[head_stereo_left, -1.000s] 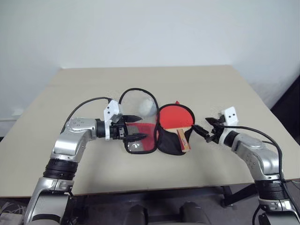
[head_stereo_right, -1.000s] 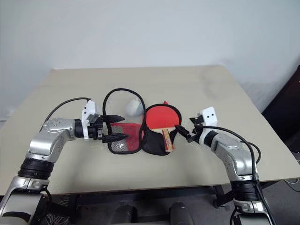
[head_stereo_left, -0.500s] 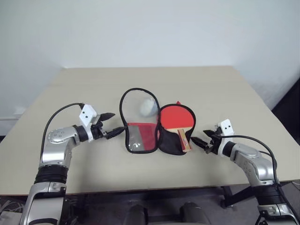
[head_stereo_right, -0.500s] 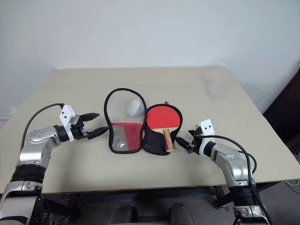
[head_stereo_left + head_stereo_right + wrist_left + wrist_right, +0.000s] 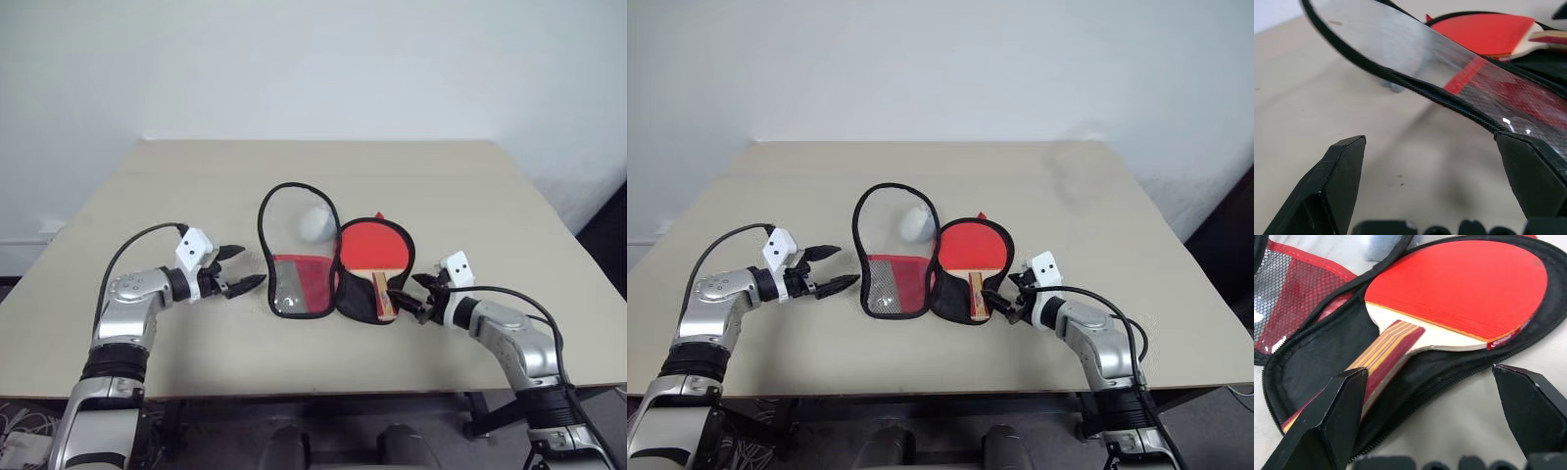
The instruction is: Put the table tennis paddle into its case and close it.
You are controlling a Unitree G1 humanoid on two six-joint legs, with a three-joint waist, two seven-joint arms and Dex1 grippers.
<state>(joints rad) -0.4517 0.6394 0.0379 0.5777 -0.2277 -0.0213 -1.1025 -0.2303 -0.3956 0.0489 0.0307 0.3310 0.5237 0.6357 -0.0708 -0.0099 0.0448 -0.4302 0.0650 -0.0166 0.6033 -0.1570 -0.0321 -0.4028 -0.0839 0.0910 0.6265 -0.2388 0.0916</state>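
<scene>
Two tools gape empty — left tool (image 5: 245, 268), right tool (image 5: 404, 298) — flanking the open case (image 5: 294, 257), paddle (image 5: 373, 247) inside.

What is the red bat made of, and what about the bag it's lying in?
The table tennis paddle seems to have a matte red rubber face on a pale wooden blade, and its handle shows glued wood stripes. The case looks like soft black fabric with a zip running round its edge. Its open flap looks like shiny clear plastic above red cloth and black mesh.
</scene>
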